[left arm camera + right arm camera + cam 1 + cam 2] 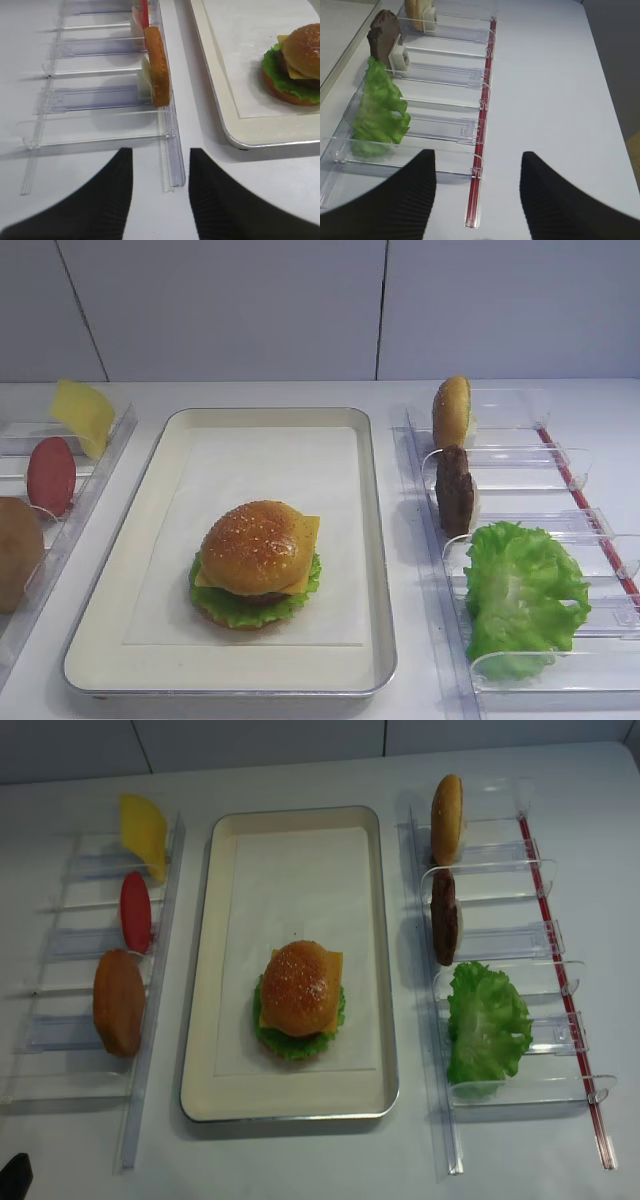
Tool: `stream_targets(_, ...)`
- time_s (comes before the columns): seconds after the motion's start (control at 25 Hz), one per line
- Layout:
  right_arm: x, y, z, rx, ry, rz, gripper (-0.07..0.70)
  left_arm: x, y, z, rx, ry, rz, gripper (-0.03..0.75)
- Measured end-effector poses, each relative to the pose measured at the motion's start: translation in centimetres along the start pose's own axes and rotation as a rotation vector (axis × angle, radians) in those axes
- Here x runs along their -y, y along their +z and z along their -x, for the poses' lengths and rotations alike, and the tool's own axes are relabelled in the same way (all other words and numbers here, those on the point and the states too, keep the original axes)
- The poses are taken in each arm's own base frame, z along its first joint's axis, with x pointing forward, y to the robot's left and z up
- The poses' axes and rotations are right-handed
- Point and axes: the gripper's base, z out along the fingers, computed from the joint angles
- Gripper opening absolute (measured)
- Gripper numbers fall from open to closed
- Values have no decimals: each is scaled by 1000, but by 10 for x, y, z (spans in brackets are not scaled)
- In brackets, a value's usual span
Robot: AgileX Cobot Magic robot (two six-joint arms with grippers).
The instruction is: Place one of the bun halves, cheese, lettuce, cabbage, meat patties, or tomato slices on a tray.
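On the cream tray (372, 530) sits a stacked burger: a sesame bun half (258, 545) over cheese (308, 532), lettuce (240, 610) and more below. The right rack holds another bun half (452, 412), a meat patty (456, 490) and lettuce (522, 592). In the left rack stand cheese (82, 415) and a tomato slice (51, 475). Cabbage is out of view. My right gripper (477, 160) is open over the near end of the right rack, empty. My left gripper (160, 160) is open at the near end of the left rack, empty.
Clear slotted racks flank the tray, the right rack (590, 475) with a red strip along its outer side. A larger, darker brown bun (18, 552) stands in the left rack (100, 95). White table surface (555, 90) lies right of the right rack.
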Motion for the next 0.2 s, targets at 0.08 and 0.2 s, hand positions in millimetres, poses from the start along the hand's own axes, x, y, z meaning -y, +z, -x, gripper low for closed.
stream_targets(0.08,0,0,0,0,0,0,414,0,0,0,0,0,0,253)
stream_targets(0.2,0,0,0,0,0,0,414,0,0,0,0,0,0,254)
